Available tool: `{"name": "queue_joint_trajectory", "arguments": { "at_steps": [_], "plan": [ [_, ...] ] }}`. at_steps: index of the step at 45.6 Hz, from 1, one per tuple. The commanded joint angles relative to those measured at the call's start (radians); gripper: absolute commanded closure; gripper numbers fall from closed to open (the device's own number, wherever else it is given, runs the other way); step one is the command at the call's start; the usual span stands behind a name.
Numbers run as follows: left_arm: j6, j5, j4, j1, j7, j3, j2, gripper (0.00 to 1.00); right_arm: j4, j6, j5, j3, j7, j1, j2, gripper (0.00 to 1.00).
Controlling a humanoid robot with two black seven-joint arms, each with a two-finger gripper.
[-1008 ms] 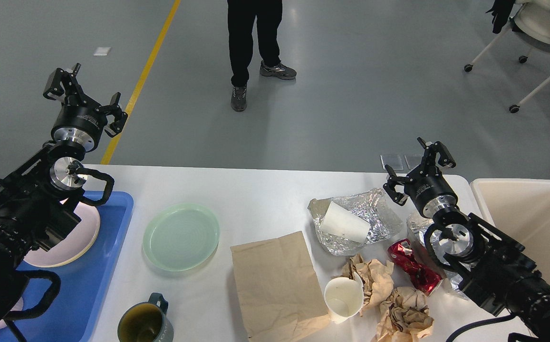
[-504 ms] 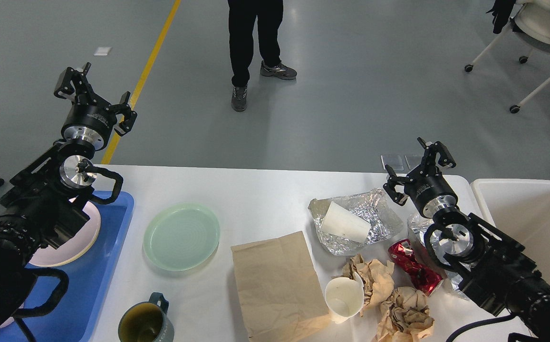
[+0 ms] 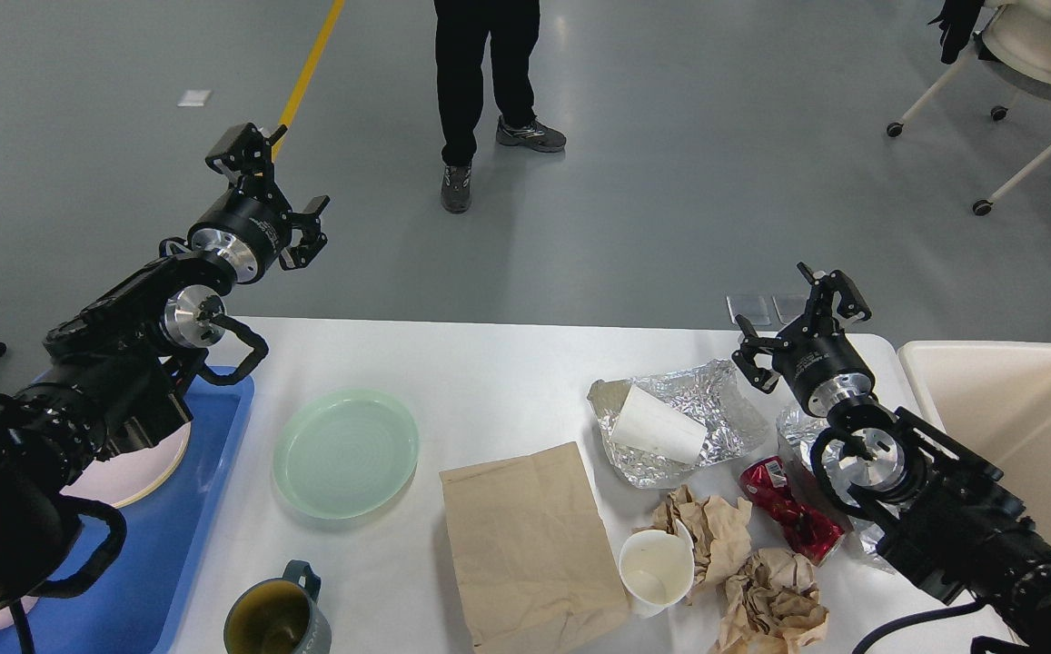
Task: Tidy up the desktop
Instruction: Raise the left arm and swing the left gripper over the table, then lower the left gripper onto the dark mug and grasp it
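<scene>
The left gripper [image 3: 272, 186] is hanging beyond the surface's [image 3: 498, 381] far edge, jaws spread, holding nothing. The right gripper [image 3: 798, 316] is hovering above the crumpled foil [image 3: 720, 413], jaws spread and empty. The surface is lying below both, carrying a green plate [image 3: 346, 452].

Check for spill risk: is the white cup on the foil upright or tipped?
Tipped. The white paper cup lies on its side across the crumpled foil.
</scene>
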Motion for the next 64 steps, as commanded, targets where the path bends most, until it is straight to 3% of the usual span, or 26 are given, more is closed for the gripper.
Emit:
{"name": "queue_joint_trajectory", "arguments": {
  "at_steps": [1,11,16,21,29,31,45,64],
  "plan": [
    [0.000,0.002,0.002,-0.052,0.001,0.194,0.052,0.04,0.000,0.000,0.000,0.000,0.000,0.000,0.000,0.00],
    [-0.011,0.003,0.002,-0.215,-0.002,0.628,0.091,0.04,0.000,0.000,0.000,0.000,0.000,0.000,0.000,0.00],
    [-0.077,0.010,-0.001,-0.249,-0.002,0.890,0.111,0.04,0.000,0.000,0.000,0.000,0.000,0.000,0.000,0.00],
    [-0.265,0.012,-0.002,-0.308,-0.002,1.242,0.105,0.04,0.000,0.000,0.000,0.000,0.000,0.000,0.000,0.00],
    [-0.641,0.015,-0.125,-0.442,-0.005,1.595,0.075,0.04,0.000,0.000,0.000,0.000,0.000,0.000,0.000,0.00],
    [-0.641,0.015,-0.180,-0.483,-0.005,1.656,0.074,0.04,0.000,0.000,0.000,0.000,0.000,0.000,0.000,0.00],
    [-0.641,0.065,-0.452,-0.721,-0.002,1.851,0.000,0.04,0.000,0.000,0.000,0.000,0.000,0.000,0.000,0.00],
    [-0.641,0.164,-0.731,-0.963,0.000,1.951,-0.083,0.04,0.000,0.000,0.000,0.000,0.000,0.000,0.000,0.00]
  ]
}}
